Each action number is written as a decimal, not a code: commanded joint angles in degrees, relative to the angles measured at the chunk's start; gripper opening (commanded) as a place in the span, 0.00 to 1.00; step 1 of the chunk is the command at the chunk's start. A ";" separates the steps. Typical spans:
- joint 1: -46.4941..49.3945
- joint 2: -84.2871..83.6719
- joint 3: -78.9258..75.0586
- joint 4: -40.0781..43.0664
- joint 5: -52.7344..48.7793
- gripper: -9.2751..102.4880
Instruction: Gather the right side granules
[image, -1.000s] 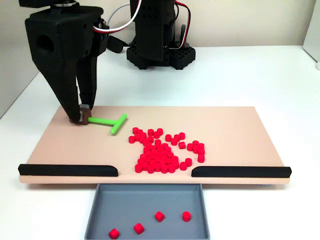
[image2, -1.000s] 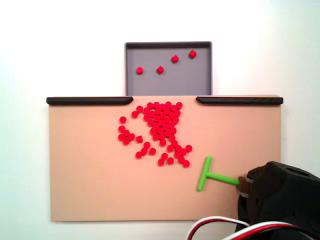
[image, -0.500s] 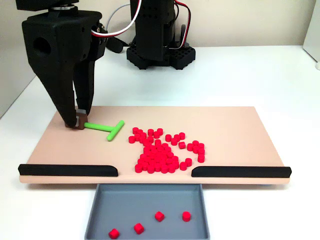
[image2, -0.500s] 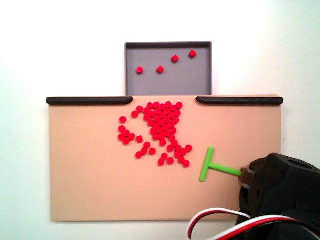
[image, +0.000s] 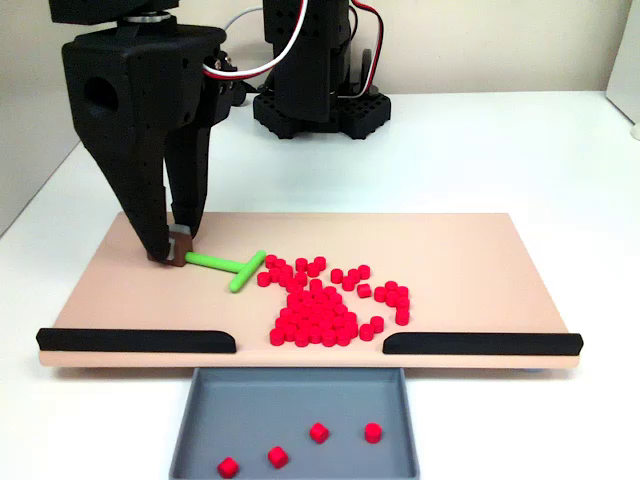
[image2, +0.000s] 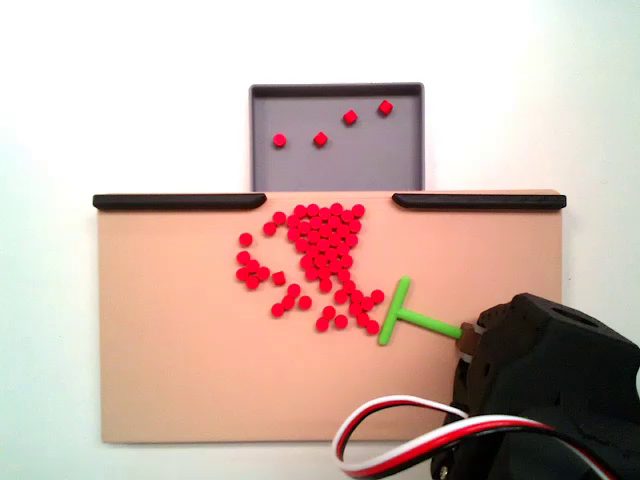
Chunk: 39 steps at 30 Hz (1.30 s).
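Note:
Many red granules (image: 318, 303) lie in a loose heap on the tan board (image: 480, 260), near its front gap. From above, the granules (image2: 316, 252) spread from the gap down toward the board's middle. My gripper (image: 176, 258) is shut on the stem end of the green T-shaped tool (image: 222, 265), which lies flat on the board. In the view from above, the gripper (image2: 466, 336) sits at the lower right and the tool (image2: 412, 319) points left. Its crossbar reaches the right edge of the heap, beside the outermost granules.
Two black rails (image: 135, 340) (image: 482, 343) line the board's front edge, with a gap between them. A grey tray (image: 300, 395) below the gap holds several red pieces. The arm's black base (image: 318, 108) stands behind the board. White table surrounds the board (image2: 170, 350).
My gripper has carried the green tool toward the heap, rightward in the front view and leftward from above. The crossbar has gone from clear of the granules to their edge.

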 joint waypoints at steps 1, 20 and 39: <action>-0.79 0.70 2.02 0.44 0.35 0.08; -4.13 0.97 2.99 0.53 5.71 0.08; -6.59 1.85 2.99 0.97 10.81 0.08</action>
